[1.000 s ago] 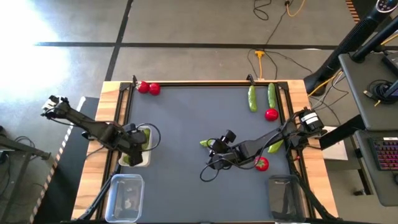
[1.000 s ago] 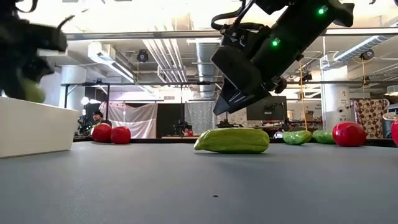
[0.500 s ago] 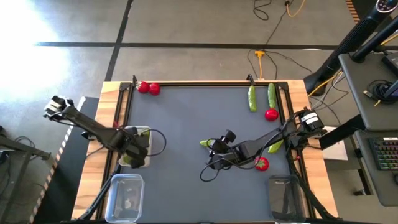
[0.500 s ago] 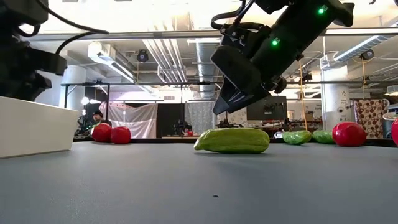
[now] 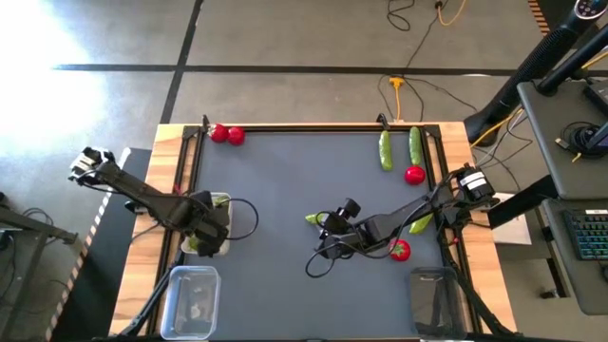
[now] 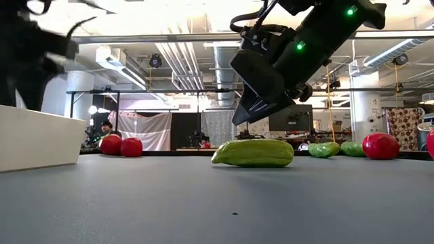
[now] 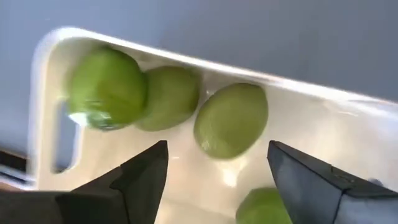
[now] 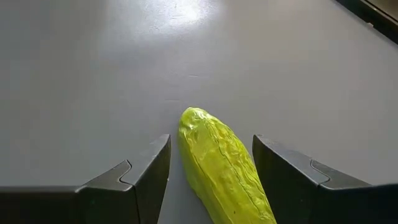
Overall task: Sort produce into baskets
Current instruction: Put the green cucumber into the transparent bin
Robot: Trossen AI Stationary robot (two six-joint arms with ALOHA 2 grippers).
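1. The cucumber I am working lies flat on the grey table, between the spread fingers of my right gripper, which straddles it without touching; nothing is grasped.
2. From table height, the same cucumber sits just under the right gripper, whose finger tips hang a little above it.
3. Beyond that gripper, toward the right arm's base, a red tomato rests beside the arm, with another green piece partly hidden under it.
4. My left gripper hangs over the white tray, fingers apart and empty; I see four limes in the tray, three ahead of the fingers and one just between them.
5. From above, the left gripper covers most of the white tray at the table's left edge.
6. In front of the left gripper, at the near corner, stands a clear tub; a second clear tub stands at the opposite near corner.
7. Well apart at the far edge lie two red tomatoes, two more cucumbers and a tomato.
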